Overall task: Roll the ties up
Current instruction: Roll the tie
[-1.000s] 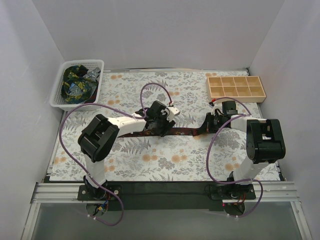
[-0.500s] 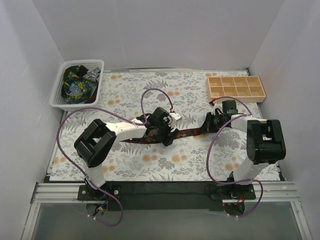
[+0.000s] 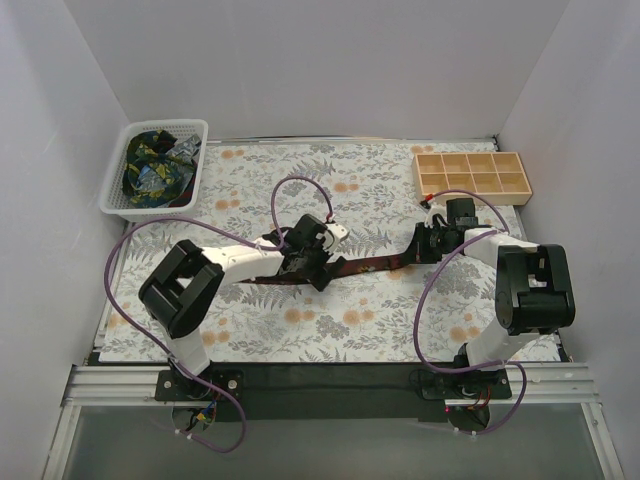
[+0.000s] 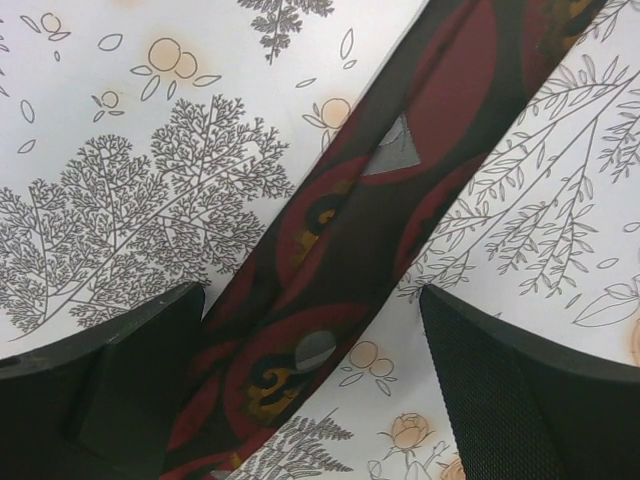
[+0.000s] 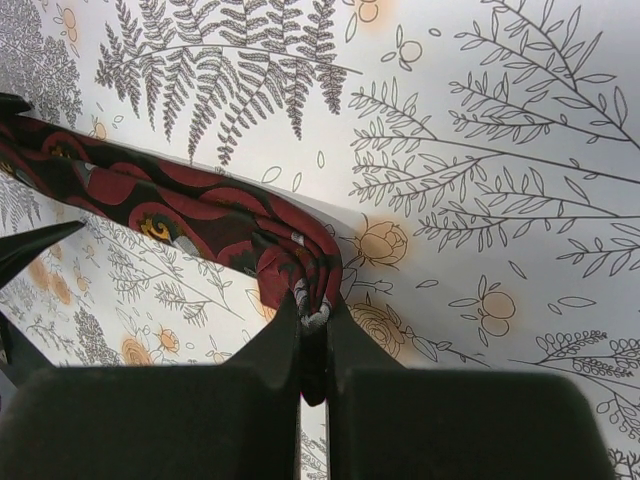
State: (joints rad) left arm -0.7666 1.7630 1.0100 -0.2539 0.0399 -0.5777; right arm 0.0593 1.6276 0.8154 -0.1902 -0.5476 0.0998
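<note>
A maroon tie (image 3: 368,266) with dark swirls lies stretched across the middle of the floral cloth. My left gripper (image 3: 308,262) hangs over its left part, jaws wide open on either side of the tie (image 4: 340,240), not touching it. My right gripper (image 3: 421,244) is shut on the tie's bunched right end (image 5: 300,262), the folded cloth pinched between the fingertips (image 5: 285,330). More dark ties (image 3: 152,166) with blue, green and yellow prints lie heaped in the white basket.
The white basket (image 3: 117,170) stands at the back left corner. A wooden compartment tray (image 3: 471,175) stands at the back right. Purple cables loop above both arms. White walls close in the table on three sides.
My left gripper has slid left and slightly toward me along the tie, and its arm has swung left. My right gripper has held still, shut on the tie's end.
</note>
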